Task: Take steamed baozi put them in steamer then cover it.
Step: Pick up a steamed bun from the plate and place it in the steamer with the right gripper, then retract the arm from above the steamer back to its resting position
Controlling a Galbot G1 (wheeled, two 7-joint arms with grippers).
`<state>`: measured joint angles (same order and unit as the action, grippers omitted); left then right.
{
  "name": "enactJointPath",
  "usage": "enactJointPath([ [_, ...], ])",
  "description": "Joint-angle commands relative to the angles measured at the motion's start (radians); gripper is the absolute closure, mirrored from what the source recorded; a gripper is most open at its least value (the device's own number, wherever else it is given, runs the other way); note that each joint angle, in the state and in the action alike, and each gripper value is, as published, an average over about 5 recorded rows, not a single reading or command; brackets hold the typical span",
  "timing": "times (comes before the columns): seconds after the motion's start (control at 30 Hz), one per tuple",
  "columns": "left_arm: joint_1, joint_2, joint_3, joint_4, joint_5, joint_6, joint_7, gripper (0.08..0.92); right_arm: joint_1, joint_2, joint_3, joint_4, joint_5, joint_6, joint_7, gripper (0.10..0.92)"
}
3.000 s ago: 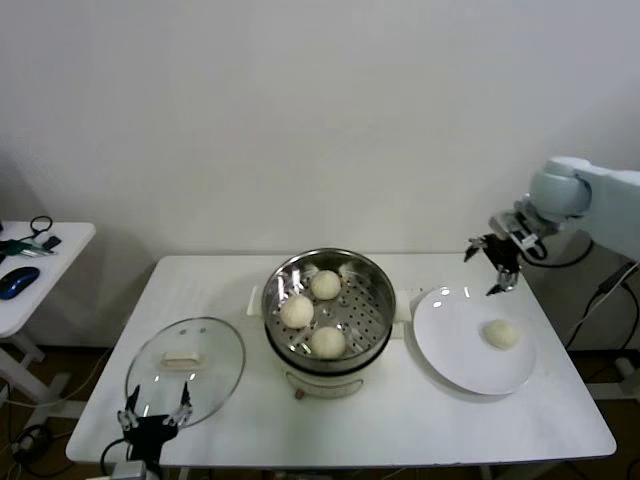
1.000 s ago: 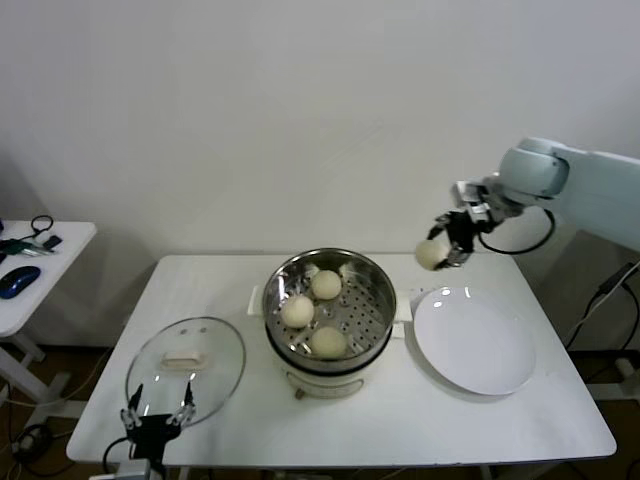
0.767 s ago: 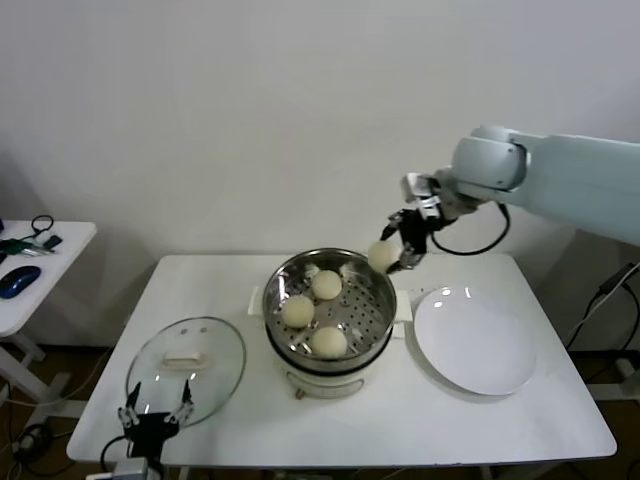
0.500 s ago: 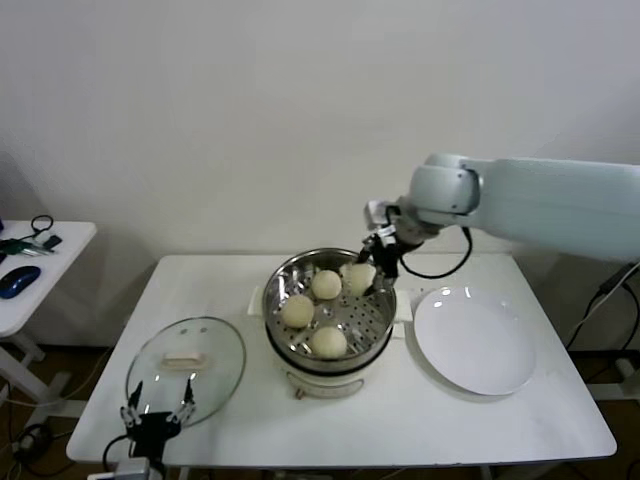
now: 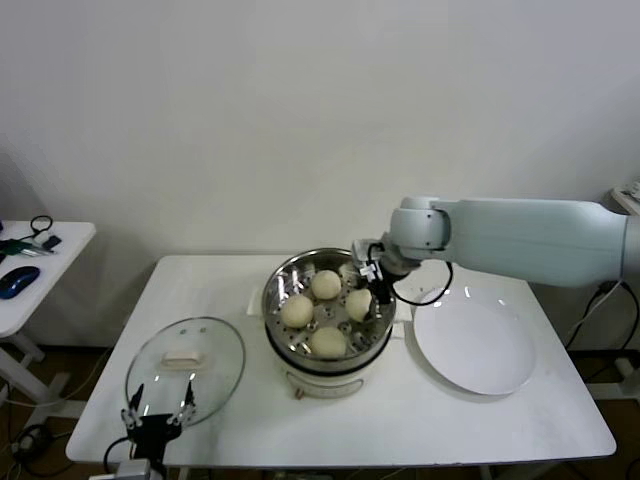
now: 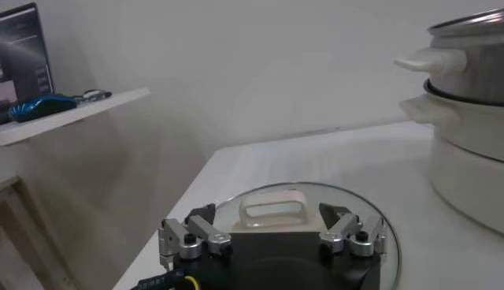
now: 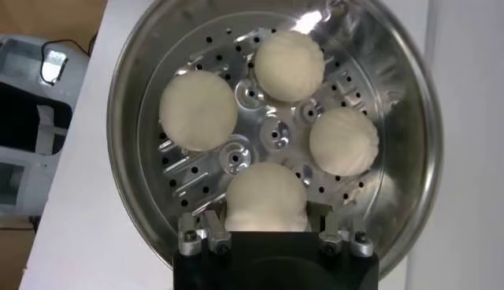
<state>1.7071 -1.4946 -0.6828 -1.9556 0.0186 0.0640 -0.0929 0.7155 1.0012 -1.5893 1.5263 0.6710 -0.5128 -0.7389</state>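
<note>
The steamer (image 5: 285, 335) stands at the table's middle, lid off. Three baozi (image 5: 325, 284) (image 5: 296, 311) (image 5: 327, 341) lie on its perforated tray (image 7: 236, 154). My right gripper (image 5: 366, 296) reaches down inside the steamer's right part, shut on the fourth baozi (image 5: 354, 305); in the right wrist view the fingers flank this baozi (image 7: 266, 193), which is low over the tray. The glass cover (image 5: 185, 370) lies flat on the table at the left. My left gripper (image 5: 155, 420) is open at the cover's near edge, its fingers short of the cover's handle (image 6: 272, 213).
A bare white plate (image 5: 475, 345) lies right of the steamer. A side table (image 5: 30, 270) with small items stands at the far left. The steamer's white side handle (image 6: 425, 61) shows in the left wrist view.
My right gripper took the last baozi off the plate, carried it left over the steamer and lowered it inside. The left arm has not moved.
</note>
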Motion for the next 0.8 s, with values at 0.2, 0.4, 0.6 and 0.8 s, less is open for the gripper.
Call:
enactJointPath([
  [0.2, 0.000, 0.003, -0.001, -0.006, 0.006, 0.016, 0.004, 0.177, -0.044, 0.026, 0.006, -0.038, -0.032, 0.000, 0.016, 0.346],
  [0.4, -0.002, 0.004, -0.003, -0.009, 0.010, 0.019, 0.004, 0.177, -0.002, -0.010, 0.039, -0.026, 0.031, 0.064, -0.022, 0.231],
  [0.6, -0.007, 0.008, -0.004, -0.017, 0.012, 0.029, 0.013, 0.177, 0.061, -0.139, 0.146, -0.005, 0.124, 0.089, -0.032, 0.203],
  [0.8, -0.020, 0.021, -0.010, -0.049, 0.007, 0.070, 0.020, 0.177, -0.232, -0.353, 0.625, 0.043, 0.219, -0.039, 0.415, 0.202],
])
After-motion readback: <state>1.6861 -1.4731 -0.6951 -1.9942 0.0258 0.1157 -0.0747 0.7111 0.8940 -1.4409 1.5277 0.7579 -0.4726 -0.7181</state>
